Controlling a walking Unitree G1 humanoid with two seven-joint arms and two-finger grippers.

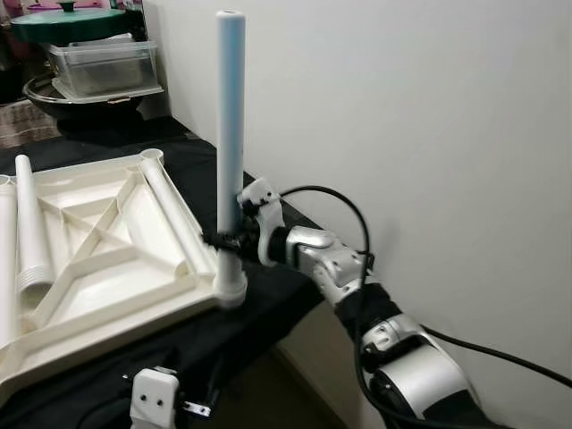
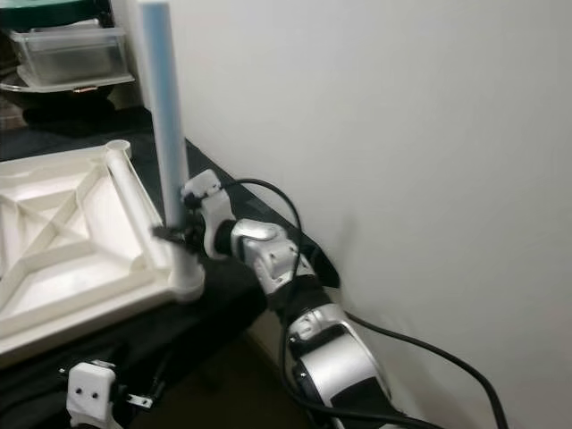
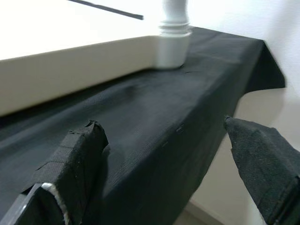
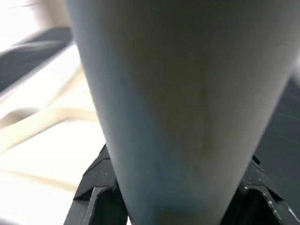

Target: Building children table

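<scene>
Tabletop (image 1: 98, 259), one white panel, lies upside down on the black cloth (image 1: 241, 313). At its near right corner one pale blue leg (image 1: 230, 134) stands upright in the socket, right gripper (image 1: 221, 239) pinching it low. Two loose legs (image 1: 31, 232) rest along its left side. Left gripper (image 3: 164, 154), fingers spread, is down at the cloth below its front edge.

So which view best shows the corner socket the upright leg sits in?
The left eye view: the corner socket shows whole under the blue leg, held by the right gripper. The right eye view shows it similarly; the left wrist view shows it from low down; the right wrist view shows the leg close up.
</scene>
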